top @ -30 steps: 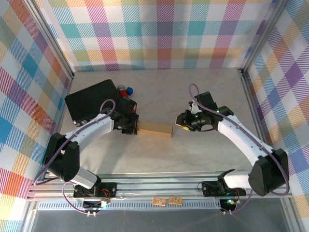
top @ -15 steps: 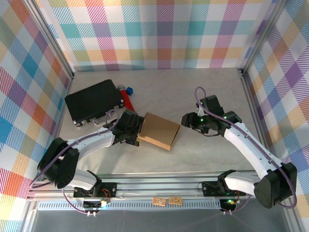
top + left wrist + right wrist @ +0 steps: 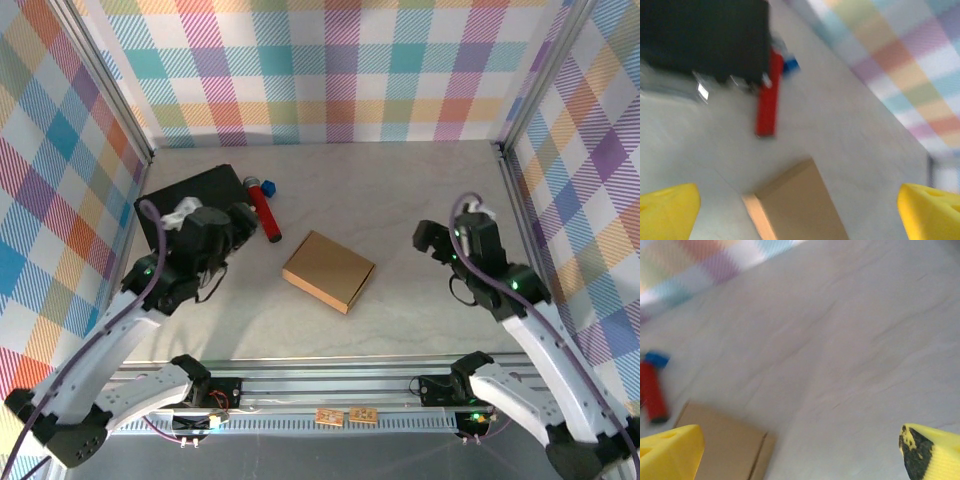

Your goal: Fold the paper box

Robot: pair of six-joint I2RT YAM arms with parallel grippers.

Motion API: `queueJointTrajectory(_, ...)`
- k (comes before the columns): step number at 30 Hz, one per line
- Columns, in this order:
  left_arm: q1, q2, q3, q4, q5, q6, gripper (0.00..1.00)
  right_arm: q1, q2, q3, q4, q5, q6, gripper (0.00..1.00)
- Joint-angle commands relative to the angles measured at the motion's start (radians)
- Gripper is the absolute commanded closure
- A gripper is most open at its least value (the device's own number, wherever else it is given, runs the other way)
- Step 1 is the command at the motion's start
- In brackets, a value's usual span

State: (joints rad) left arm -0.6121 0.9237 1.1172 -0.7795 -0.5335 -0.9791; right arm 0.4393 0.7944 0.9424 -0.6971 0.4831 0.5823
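The paper box lies flat and closed on the bench, about midway between the left and right edges and somewhat nearer the near edge, turned askew to those edges. Nothing touches it. The left wrist view shows its brown top and one lighter side wall; the right wrist view catches a corner of it.

Toward the far-left corner from the box lies a red tube with a grey head, apart from the box and just beside the right end of a black case that sits by the left edge.

The left end effector is over the near right part of the case, left of the box, its yellow fingertips spread wide. The right end effector is toward the right edge, well apart from the box, its fingertips likewise spread.

Plaid walls close in the bench.
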Motion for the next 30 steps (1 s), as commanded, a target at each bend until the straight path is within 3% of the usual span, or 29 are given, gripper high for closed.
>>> queueJointTrajectory(1, 0.006, -0.033, -0.085, -0.247, -0.551, 0.071, 0.0, -0.007, -0.095, -0.236, 0.262, 0.333, -0.22, 0.01)
queueJointTrajectory(2, 0.008, -0.051, -0.124, -0.24, -0.613, 0.115, 0.0, -0.009, -0.122, -0.315, 0.378, 0.331, -0.319, 0.01)
queueJointTrajectory(3, 0.009, -0.084, -0.196, -0.131, -0.663, 0.276, 0.0, -0.01, -0.139, -0.399, 0.486, 0.327, -0.403, 0.01)
queueJointTrajectory(4, 0.012, -0.126, -0.314, 0.074, -0.661, 0.534, 0.0, -0.016, -0.138, -0.466, 0.557, 0.311, -0.47, 0.01)
queueJointTrajectory(5, 0.018, -0.164, -0.415, 0.259, -0.603, 0.763, 0.0, -0.023, -0.127, -0.505, 0.579, 0.29, -0.501, 0.01)
queueJointTrajectory(6, 0.029, -0.207, -0.51, 0.382, -0.539, 0.885, 0.0, -0.036, -0.099, -0.539, 0.595, 0.251, -0.52, 0.01)
queueJointTrajectory(7, 0.048, -0.252, -0.588, 0.456, -0.457, 0.916, 0.0, -0.052, -0.07, -0.564, 0.607, 0.184, -0.539, 0.01)
queueJointTrajectory(10, 0.127, -0.411, -0.776, 0.646, -0.253, 0.927, 0.0, -0.072, 0.027, -0.604, 0.7, 0.071, -0.555, 0.01)
queueJointTrajectory(14, 0.222, -0.45, -0.931, 0.843, -0.154, 0.927, 0.0, -0.109, 0.19, -0.595, 0.831, -0.015, -0.568, 0.01)
queueJointTrajectory(16, 0.286, -0.383, -0.961, 0.917, -0.062, 0.918, 0.0, -0.15, 0.281, -0.574, 0.87, -0.084, -0.568, 0.01)
queueJointTrajectory(25, 0.446, 0.028, -0.947, 1.344, 0.15, 0.866, 0.0, -0.265, 0.477, -0.522, 1.122, -0.273, -0.631, 0.01)
queueJointTrajectory(30, 0.484, 0.299, -0.91, 1.617, 0.191, 0.829, 0.0, -0.333, 0.526, -0.537, 1.274, -0.385, -0.616, 0.01)
